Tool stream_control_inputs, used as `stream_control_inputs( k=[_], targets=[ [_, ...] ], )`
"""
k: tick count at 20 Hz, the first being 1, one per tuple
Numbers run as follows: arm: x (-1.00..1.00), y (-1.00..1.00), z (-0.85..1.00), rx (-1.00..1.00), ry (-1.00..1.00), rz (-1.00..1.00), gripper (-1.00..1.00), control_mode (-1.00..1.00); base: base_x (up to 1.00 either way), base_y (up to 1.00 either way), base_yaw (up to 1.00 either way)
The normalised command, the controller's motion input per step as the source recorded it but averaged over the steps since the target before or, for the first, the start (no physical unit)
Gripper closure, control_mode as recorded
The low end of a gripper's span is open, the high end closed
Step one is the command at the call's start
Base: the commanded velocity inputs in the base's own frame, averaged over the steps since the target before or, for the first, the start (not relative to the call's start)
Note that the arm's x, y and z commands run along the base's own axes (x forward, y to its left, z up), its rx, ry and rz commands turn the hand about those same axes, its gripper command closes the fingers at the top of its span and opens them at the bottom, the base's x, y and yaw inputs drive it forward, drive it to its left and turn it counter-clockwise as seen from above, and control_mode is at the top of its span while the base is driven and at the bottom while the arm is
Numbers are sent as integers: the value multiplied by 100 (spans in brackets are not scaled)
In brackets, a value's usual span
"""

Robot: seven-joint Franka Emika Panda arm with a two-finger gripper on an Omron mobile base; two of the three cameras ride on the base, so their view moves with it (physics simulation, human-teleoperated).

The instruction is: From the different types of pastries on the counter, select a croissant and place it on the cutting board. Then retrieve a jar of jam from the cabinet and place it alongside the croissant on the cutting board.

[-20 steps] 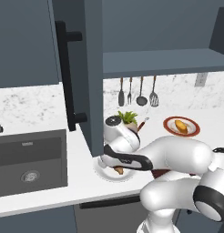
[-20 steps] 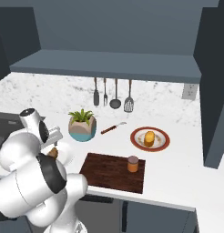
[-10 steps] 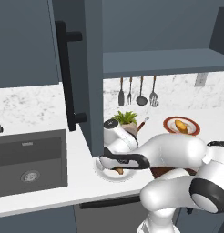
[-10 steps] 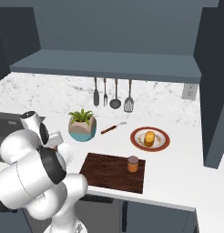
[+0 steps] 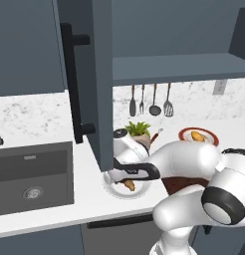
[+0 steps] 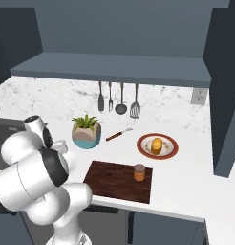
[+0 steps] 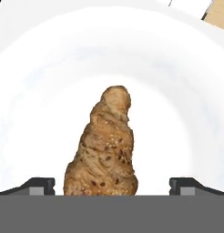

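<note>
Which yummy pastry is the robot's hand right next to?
The croissant, the slim, ridged golden-brown one on the white plate. The gripper has a fingertip on each side of it. The rounder yellow-orange bun sits far off on the red-rimmed plate.

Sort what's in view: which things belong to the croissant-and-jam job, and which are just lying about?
Job: croissant, cutting board, jam jar, cabinet, counter, gripper.
Lying about: bun, red plate, plant pot, hanging utensils, sink.
</note>
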Motion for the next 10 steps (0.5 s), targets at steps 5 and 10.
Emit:
stream_control_inputs(
  k=[5,10],
  targets=[
    [0,-18,-8,5,13,-11,-100,-100,0,0,0],
    [0,-5,-22,9,11,-8,-100,-100,0,0,0]
  ],
)
